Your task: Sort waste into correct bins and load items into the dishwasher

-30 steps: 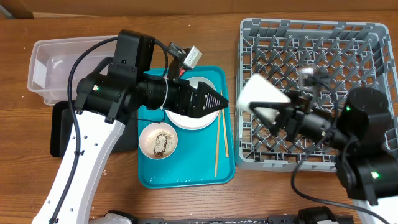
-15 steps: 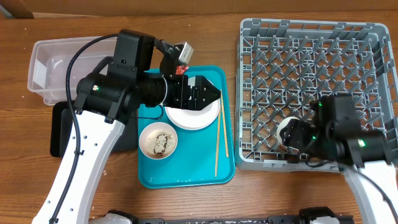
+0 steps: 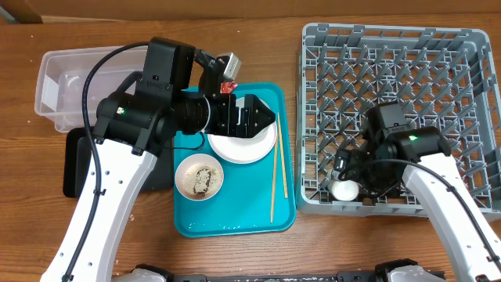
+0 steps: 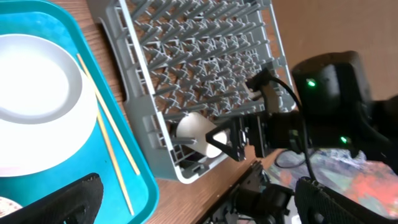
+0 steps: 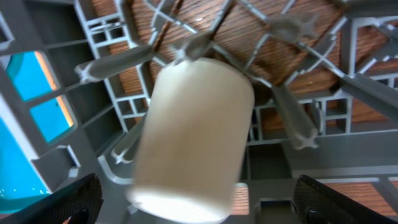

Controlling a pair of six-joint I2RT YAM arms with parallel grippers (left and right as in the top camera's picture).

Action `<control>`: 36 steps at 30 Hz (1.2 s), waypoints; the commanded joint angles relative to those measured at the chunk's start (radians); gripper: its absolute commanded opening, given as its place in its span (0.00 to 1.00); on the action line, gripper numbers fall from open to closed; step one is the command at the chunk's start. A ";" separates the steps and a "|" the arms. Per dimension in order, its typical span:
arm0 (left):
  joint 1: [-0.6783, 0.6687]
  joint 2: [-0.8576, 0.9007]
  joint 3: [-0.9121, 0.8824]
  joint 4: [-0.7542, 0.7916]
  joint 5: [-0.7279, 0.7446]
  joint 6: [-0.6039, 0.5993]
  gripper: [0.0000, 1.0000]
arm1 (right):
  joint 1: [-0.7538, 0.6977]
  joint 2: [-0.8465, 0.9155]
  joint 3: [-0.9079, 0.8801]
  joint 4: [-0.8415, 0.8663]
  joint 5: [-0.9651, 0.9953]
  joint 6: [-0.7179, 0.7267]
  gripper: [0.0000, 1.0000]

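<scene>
The wooden surface (image 3: 235, 39) is lit brightly and evenly from above, and only soft shadows are cast. The white cup (image 5: 193, 130) is smeared by blur in the right wrist view. Faint glare is seen along the teal tray (image 3: 235, 227).

Overhead, I look straight down on the whole table (image 3: 258, 31). My left wrist camera peers obliquely across the teal tray (image 4: 43, 18) toward the grey dish rack (image 4: 205, 37). My right wrist camera sits close above the white cup (image 5: 193, 137), which all three views share.

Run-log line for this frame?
right jaws: open, not gripping | cup: in dish rack, front-left corner | left jaws: open over plate
</scene>
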 commanded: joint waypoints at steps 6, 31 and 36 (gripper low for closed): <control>-0.008 -0.011 0.009 -0.040 -0.173 -0.010 1.00 | 0.159 -0.093 0.161 0.076 0.021 0.031 1.00; -0.092 0.438 -0.185 0.055 -0.669 -0.186 0.82 | 0.269 -0.087 0.164 0.203 -0.044 0.068 1.00; -0.092 0.475 -0.185 0.142 -0.679 -0.185 0.78 | 0.269 -0.087 0.163 0.188 -0.044 0.068 1.00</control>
